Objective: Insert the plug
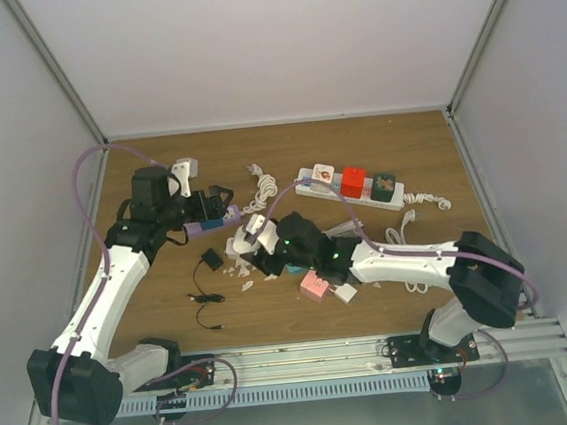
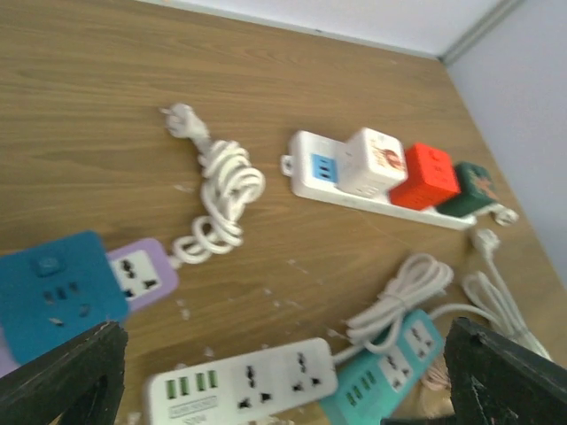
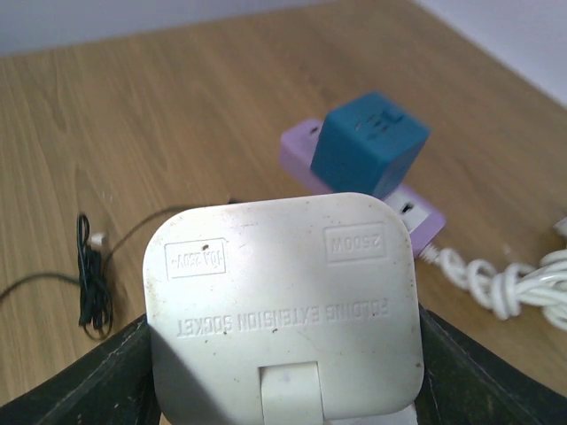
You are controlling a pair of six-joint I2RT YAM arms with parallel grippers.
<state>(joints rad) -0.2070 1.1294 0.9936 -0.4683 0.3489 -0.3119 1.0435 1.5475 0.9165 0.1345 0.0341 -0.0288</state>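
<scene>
My right hand (image 3: 283, 381) is closed on the white plug block (image 3: 279, 292), with its two fingers (image 3: 80, 381) pressed against the block's left and right sides. The face turned to my wrist camera carries raised lettering, "2500W" among it. I hold the block above the bench (image 3: 177, 115), near its middle. Beyond it lies the purple strip (image 3: 425, 217) with a teal cube (image 3: 372, 146) seated on it. A thin black cable (image 3: 89, 283) lies on the wood to the left of the block in that view. A coiled white cord (image 3: 518, 288) runs off from the purple strip's end.

My left hand (image 2: 283, 367) is spread wide and holds nothing. It hovers over the clutter, with the purple strip nearest beneath it, a white strip with green USB ports (image 2: 239, 381) farther to the right and a teal strip (image 2: 394, 359) just beside that. Farther back, a long white strip (image 2: 310, 173) carries a white cube (image 2: 376, 159), a red cube (image 2: 425, 175) and a dark green cube (image 2: 469, 188) in a row. Seen from above, my two hands are near each other at mid-bench.
</scene>
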